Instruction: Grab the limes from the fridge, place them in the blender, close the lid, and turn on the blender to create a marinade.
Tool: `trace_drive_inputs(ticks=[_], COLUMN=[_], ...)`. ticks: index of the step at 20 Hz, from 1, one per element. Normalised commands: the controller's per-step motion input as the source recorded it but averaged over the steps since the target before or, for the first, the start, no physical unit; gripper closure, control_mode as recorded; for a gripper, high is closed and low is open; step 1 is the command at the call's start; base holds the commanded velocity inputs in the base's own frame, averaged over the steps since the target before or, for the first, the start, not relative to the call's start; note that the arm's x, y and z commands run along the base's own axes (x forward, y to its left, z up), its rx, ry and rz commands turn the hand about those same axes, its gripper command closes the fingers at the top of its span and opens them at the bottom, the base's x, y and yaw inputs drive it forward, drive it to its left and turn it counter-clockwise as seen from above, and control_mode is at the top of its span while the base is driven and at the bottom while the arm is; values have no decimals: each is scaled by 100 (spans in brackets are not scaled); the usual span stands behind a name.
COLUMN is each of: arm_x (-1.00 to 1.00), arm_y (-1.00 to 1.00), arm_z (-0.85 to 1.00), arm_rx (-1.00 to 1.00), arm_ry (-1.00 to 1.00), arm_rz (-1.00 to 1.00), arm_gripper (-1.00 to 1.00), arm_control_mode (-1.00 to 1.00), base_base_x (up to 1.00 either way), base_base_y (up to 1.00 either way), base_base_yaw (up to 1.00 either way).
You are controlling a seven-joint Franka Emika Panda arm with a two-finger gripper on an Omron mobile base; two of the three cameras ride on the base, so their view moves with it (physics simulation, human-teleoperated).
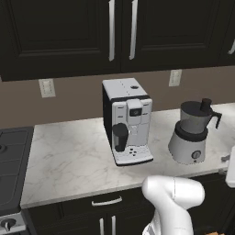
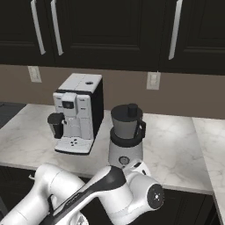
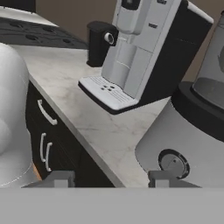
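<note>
The blender [image 1: 192, 134] stands on the marble counter [image 1: 69, 156], right of the coffee machine. Its black lid [image 1: 200, 106] sits on the smoky jar, and the same lid [image 2: 130, 110] tops the blender [image 2: 126, 134] in the right base view. In the hand view my gripper [image 3: 110, 179] hovers low at the counter's front edge, close to the blender base [image 3: 192, 140]. Its right fingertip [image 3: 164, 178] is just below the round knob [image 3: 173, 162]. The fingers are open with nothing between them. The limes and the fridge are out of view.
A boxy white coffee machine [image 1: 127, 121] stands mid-counter, left of the blender. A dark stove [image 1: 11, 160] adjoins the counter's left end. Dark drawers with silver handles [image 3: 46, 113] run below the counter edge, and dark wall cabinets [image 1: 110, 32] hang above.
</note>
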Motion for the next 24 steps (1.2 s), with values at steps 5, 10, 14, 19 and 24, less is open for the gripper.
trace_drive_inputs(ticks=[5,10,14,19,24], arm_x=[1,11,16,14,10], arm_y=[14,7,0,0,0], arm_z=[-7,-3,-12,-17,-17], arm_rx=[0,0,1,3,4], arm_ry=[3,8,2,0,0], arm_rz=[0,0,0,0,1], arm_gripper=[100,100,100,100,100], arm_control_mode=[-100,-100,-100,-100,-100], base_base_x=[0,0,0,0,0], base_base_y=[0,0,0,0,0], base_base_yaw=[0,0,0,0,0])
